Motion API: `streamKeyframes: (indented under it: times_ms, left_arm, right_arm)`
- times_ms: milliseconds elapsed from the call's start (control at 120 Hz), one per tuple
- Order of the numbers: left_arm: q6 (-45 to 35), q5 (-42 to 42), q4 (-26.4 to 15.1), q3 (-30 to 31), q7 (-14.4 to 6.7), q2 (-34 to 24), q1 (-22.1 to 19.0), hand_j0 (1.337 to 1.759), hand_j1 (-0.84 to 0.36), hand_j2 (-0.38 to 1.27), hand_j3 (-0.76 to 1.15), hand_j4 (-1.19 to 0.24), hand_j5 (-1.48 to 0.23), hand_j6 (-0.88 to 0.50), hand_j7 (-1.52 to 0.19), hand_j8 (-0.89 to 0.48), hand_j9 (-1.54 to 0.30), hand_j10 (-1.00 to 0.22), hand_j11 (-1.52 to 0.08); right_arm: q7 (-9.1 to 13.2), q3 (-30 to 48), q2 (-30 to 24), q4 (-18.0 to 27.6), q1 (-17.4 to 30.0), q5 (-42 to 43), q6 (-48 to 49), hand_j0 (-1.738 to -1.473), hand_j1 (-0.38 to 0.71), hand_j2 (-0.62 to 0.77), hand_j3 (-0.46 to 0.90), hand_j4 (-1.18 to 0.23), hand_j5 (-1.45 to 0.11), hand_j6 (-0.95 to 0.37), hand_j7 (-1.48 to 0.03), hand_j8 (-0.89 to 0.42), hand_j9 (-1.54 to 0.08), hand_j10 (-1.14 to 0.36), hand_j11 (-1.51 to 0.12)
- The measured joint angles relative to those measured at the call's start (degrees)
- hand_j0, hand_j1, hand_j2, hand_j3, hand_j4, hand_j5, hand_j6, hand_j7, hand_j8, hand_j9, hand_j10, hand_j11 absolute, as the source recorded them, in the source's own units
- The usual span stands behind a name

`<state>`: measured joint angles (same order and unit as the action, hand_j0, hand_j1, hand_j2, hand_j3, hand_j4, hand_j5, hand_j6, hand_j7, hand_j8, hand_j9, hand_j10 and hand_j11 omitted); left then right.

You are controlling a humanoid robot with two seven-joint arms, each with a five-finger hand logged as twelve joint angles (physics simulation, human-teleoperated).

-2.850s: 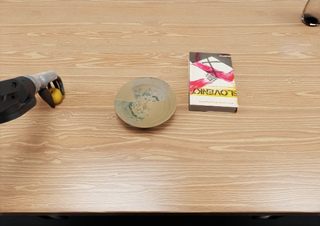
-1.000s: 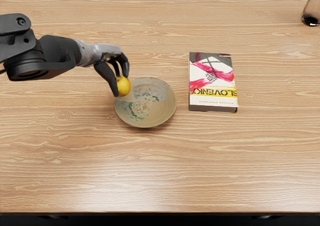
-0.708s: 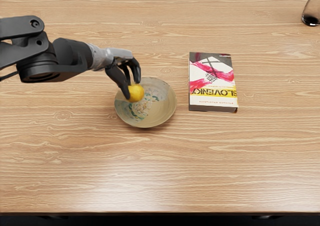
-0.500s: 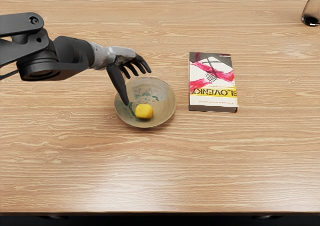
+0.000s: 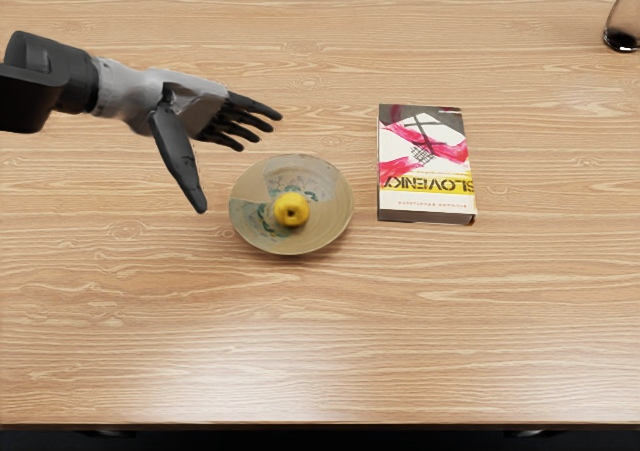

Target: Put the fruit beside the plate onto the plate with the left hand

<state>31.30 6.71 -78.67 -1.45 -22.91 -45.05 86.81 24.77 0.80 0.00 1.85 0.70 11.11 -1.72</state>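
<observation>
The only readable writing is on the book [image 5: 425, 163] lying to the right of the plate [image 5: 343, 193]: one large word across the yellow band at the near end of its cover, upside down from this side, which seems to read "SLOVENKA". The fine print along the near edge is too small to read
</observation>
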Motion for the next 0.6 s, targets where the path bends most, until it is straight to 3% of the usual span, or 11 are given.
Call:
streamKeyframes:
  times_ms: [167, 600]
  left_arm:
    - [3.0, -5.8, 1.5, -4.4, 0.0, -2.4, -7.8, 1.658, 0.31, 0.01, 0.00, -0.03, -0.04, -0.03, -0.04, -0.03, -0.04, -0.03, -0.04]
    - [3.7, -7.2, 4.5, -7.4, 0.1, -4.4, -8.9, 1.658, 0.32, 0.01, 0.00, -0.02, -0.03, -0.02, -0.03, -0.02, -0.03, -0.02, -0.03]
  right_arm:
    - [0.0, 0.0, 0.0, 0.0, 0.0, 0.0, 0.0, -1.658, -0.35, 0.00, 0.00, 0.00, 0.00, 0.00, 0.00, 0.00, 0.00, 0.00, 0.00]
    - [0.0, 0.0, 0.0, 0.0, 0.0, 0.0, 0.0, -1.658, -0.35, 0.00, 0.00, 0.00, 0.00, 0.00, 0.00, 0.00, 0.00, 0.00, 0.00]
